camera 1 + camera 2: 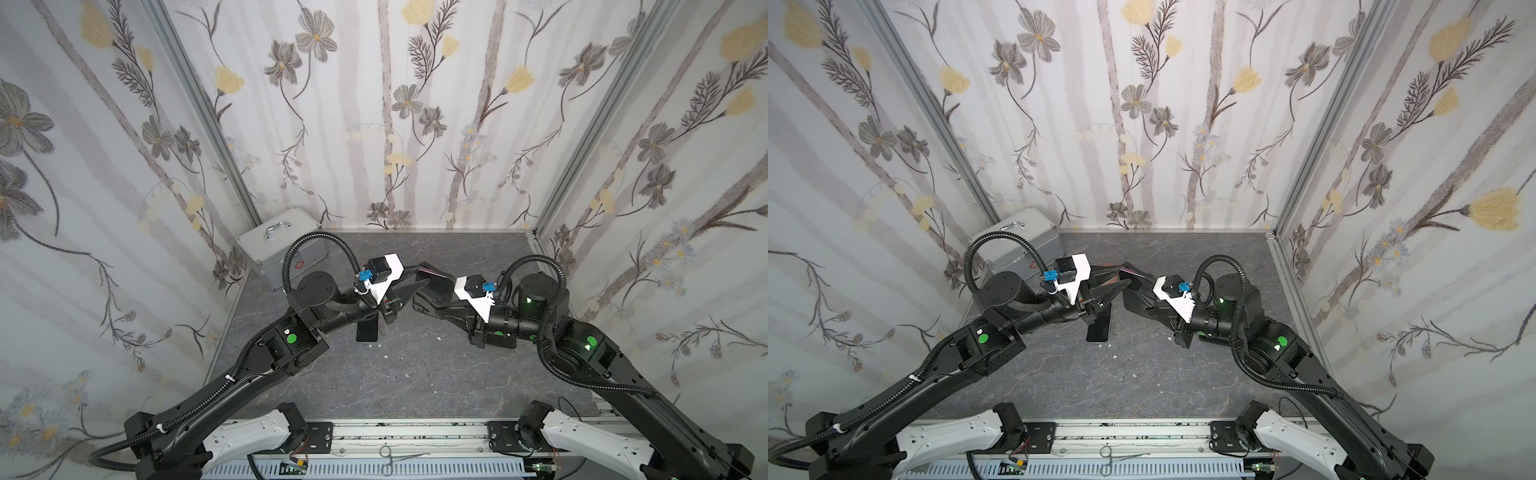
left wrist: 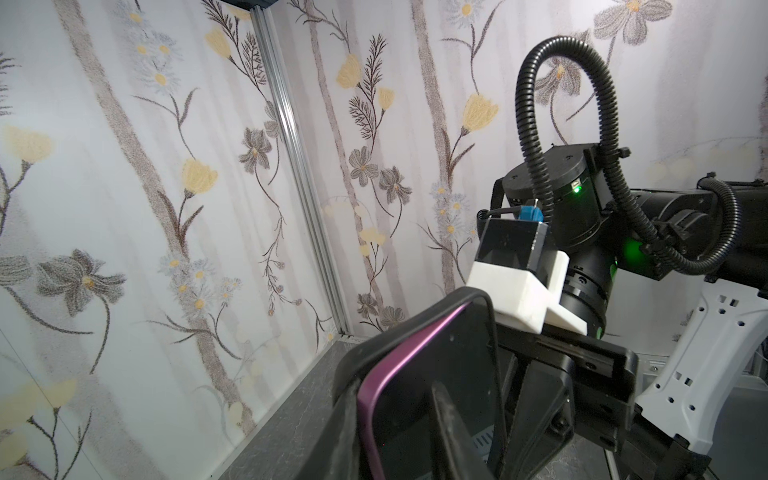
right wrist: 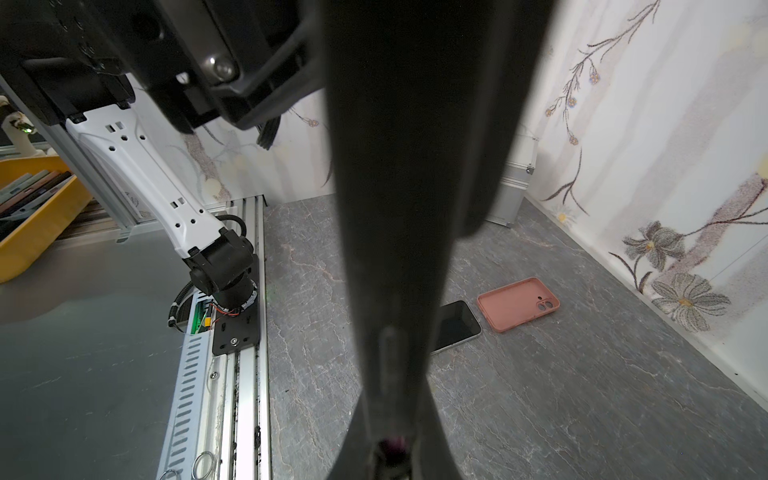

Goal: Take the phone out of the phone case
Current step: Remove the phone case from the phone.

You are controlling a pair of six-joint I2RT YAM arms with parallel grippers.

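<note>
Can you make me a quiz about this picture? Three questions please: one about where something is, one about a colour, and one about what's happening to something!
1. Where is the silver box?
A. In the far corner, by the walls
B. On the front rail
C. Up in the air

2. What colour is the empty phone case lying flat?
A. Green
B. Pink
C. Yellow

3. The purple-edged phone is...
A. Lying flat on the table
B. Up in the air, with a black case around it
C. Shut inside the silver box

Answers:
1. A, because in both top views the box sits at the back where two walls meet.
2. B, because the right wrist view shows it pink, with its hollow side up.
3. B, because the left wrist view shows it lifted off the table with the black case wrapped round it.
</note>
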